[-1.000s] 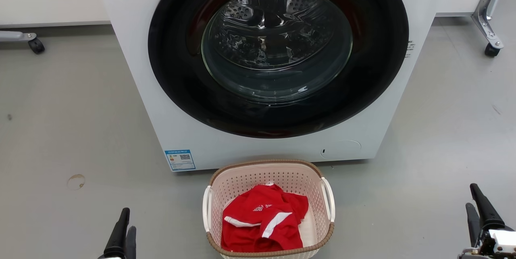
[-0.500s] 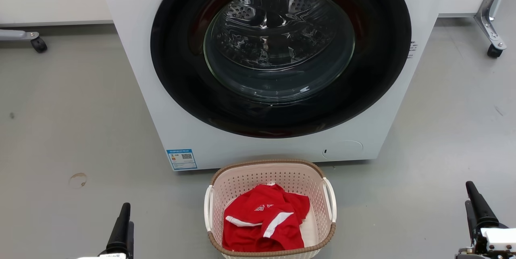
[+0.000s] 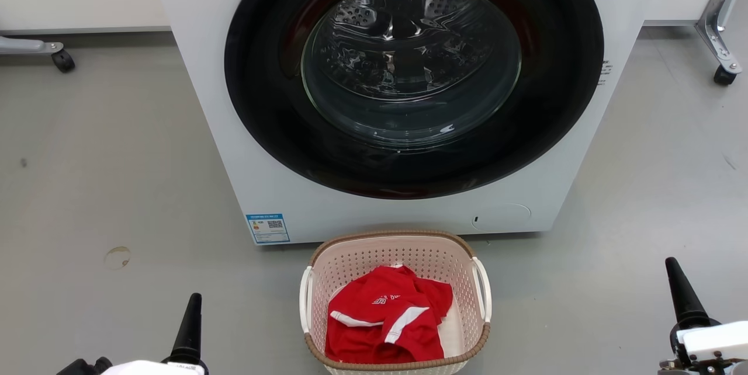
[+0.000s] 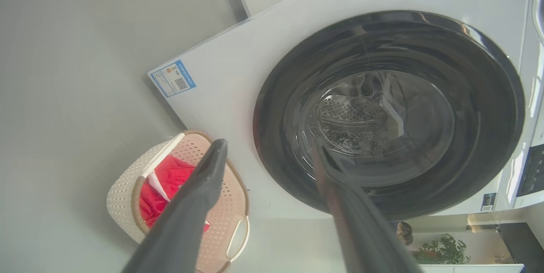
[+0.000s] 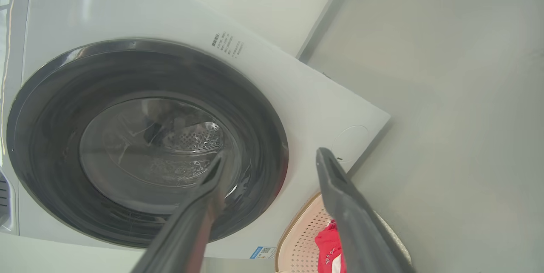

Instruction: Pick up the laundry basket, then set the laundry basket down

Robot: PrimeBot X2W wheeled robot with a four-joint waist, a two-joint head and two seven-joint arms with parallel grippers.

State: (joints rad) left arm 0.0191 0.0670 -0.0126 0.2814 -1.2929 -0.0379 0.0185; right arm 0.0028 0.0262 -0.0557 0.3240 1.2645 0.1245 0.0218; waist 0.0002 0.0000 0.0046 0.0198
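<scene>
The laundry basket (image 3: 409, 257), pale pink with a brown rim and white side handles, stands on the grey floor just before the washer. A red garment with white stripes (image 3: 385, 319) lies inside it. My left gripper (image 3: 193, 305) hangs low, to the left of the basket and well apart from it. My right gripper (image 3: 675, 275) hangs far off to its right. In the left wrist view the left gripper (image 4: 270, 147) is open and empty, with the basket (image 4: 127, 188) beyond its left finger. The right gripper (image 5: 271, 156) is likewise open, the basket (image 5: 297, 239) below it.
A white front-loading washer (image 3: 234, 129) with a round dark glass door (image 3: 409, 65) rises directly behind the basket. Wheeled metal legs stand at the far left (image 3: 61, 59) and far right (image 3: 723, 74). Open grey floor lies on both sides of the basket.
Both grippers have turned at the wrist, so each shows edge-on as a single finger, and the right one has drifted slightly inward toward the basket. The camera shifted a little. The basket has not moved.
</scene>
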